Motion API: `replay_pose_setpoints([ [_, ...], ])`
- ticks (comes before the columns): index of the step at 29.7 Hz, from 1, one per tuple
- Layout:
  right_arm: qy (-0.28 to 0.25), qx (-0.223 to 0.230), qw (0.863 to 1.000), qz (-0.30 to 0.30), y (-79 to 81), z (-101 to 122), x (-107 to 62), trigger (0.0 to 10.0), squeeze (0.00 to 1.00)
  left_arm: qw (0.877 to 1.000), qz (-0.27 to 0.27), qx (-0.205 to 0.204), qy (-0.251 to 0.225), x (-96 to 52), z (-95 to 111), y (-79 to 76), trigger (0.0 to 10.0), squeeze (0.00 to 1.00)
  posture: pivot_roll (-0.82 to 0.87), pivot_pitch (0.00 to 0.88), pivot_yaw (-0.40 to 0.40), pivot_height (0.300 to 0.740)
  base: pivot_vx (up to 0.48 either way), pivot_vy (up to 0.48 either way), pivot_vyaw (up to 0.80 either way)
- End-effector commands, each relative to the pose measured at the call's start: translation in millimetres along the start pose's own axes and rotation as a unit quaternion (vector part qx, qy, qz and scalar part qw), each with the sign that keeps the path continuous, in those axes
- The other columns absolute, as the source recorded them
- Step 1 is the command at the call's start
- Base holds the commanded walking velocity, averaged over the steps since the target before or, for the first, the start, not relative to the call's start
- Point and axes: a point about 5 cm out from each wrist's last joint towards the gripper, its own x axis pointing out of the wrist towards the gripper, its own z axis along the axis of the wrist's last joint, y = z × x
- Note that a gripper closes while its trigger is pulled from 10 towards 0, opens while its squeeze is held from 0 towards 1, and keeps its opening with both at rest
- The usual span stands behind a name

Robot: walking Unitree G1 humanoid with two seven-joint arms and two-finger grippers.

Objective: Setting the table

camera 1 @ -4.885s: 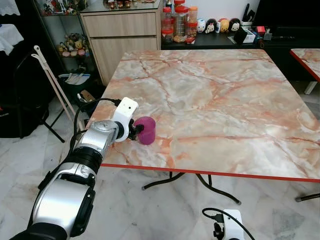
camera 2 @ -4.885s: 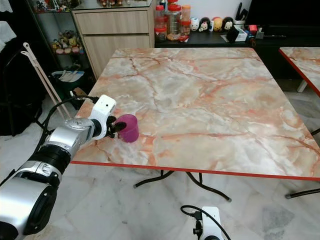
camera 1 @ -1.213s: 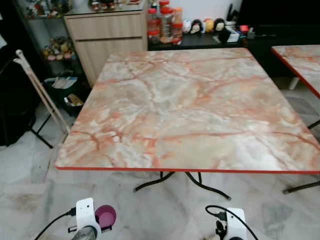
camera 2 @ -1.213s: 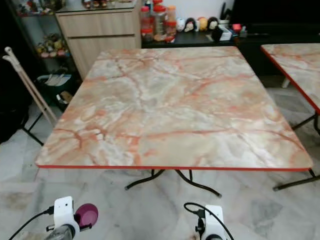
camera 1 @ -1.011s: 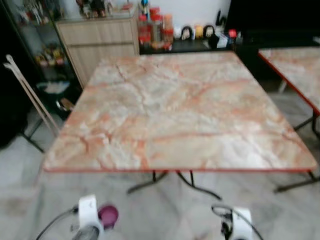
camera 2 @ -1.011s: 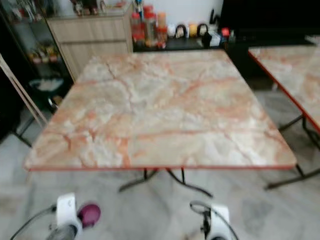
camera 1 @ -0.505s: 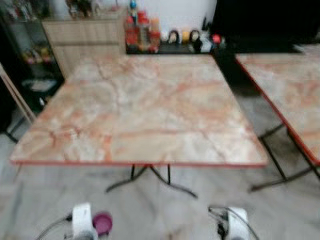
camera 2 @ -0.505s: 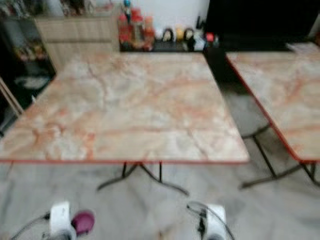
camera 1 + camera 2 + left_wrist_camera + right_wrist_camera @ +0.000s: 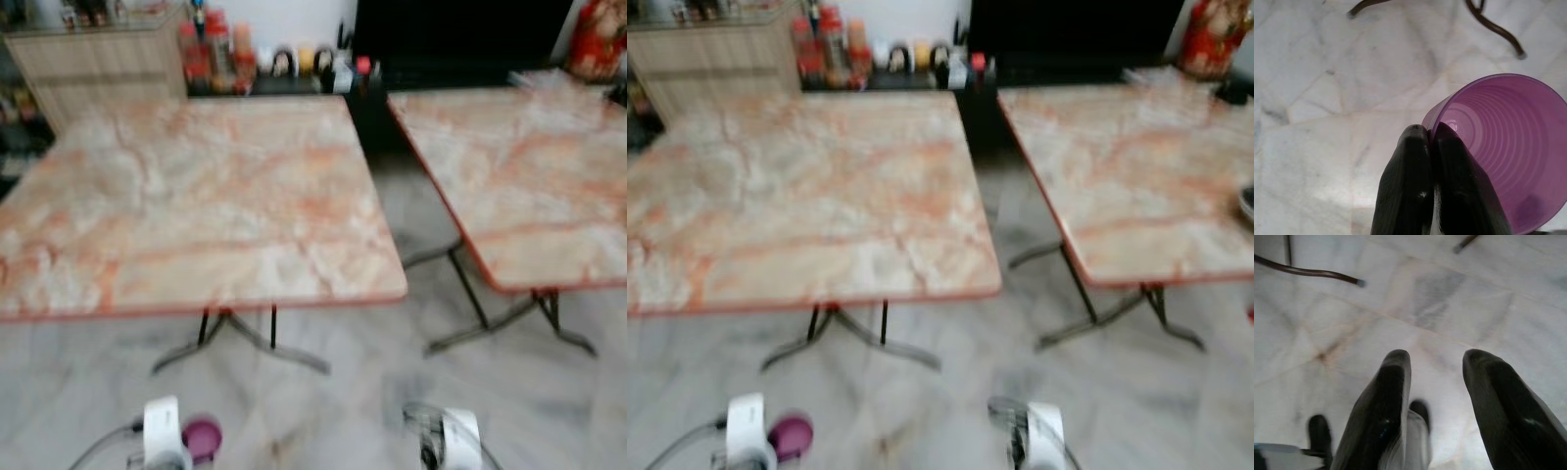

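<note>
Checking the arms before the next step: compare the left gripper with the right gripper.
The left gripper is pinched shut on the rim of a purple cup; the right gripper holds nothing. The left one's fingers press together, one inside the cup and one outside; the right one's fingers stand apart, open. Both hang low, pointing down over the pale marble floor, short of the tables.

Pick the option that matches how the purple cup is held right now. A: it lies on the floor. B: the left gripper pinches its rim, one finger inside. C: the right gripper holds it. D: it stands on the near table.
B: in the left wrist view the left gripper is shut on the rim of the purple cup, one finger inside and one outside, above the floor.
</note>
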Motion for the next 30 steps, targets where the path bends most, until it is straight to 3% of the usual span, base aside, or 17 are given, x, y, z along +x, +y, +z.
replay_pose_setpoints([
  [1,-0.006,-0.009,1.0,0.0,-4.5,2.6,0.0,10.0,0.0,1.0,-0.007,0.008,0.002,-0.5,-1.9,-3.8,10.0,0.0,-0.07,0.0,0.03,0.74,0.0,-0.424,0.0],
  [6,-0.008,-0.013,1.0,-0.007,-5.8,2.1,-0.4,10.0,0.0,1.0,-0.009,0.01,0.001,-0.4,-1.4,-5.1,10.0,0.0,-0.07,0.0,0.028,0.74,0.0,-0.418,0.53],
  [22,-0.007,-0.004,1.0,-0.011,-6.7,2.0,-0.4,10.0,0.0,1.0,-0.018,0.022,0.001,-0.5,-1.9,-8.2,10.0,0.0,-0.06,0.0,0.027,0.74,0.0,-0.397,0.06],
  [26,-0.003,0.0,1.0,-0.016,-7.0,1.2,-0.4,10.0,0.0,0.999,-0.026,0.037,0.006,-0.5,-2.7,-11.4,10.0,0.0,-0.06,0.0,0.026,0.74,0.0,0.0,0.0],
  [30,-0.001,-0.003,1.0,-0.018,-6.9,0.9,-0.3,10.0,0.0,0.999,-0.03,0.026,0.004,-0.6,-2.5,-13.3,10.0,0.0,-0.06,0.0,0.026,0.74,0.0,0.0,0.0],
])
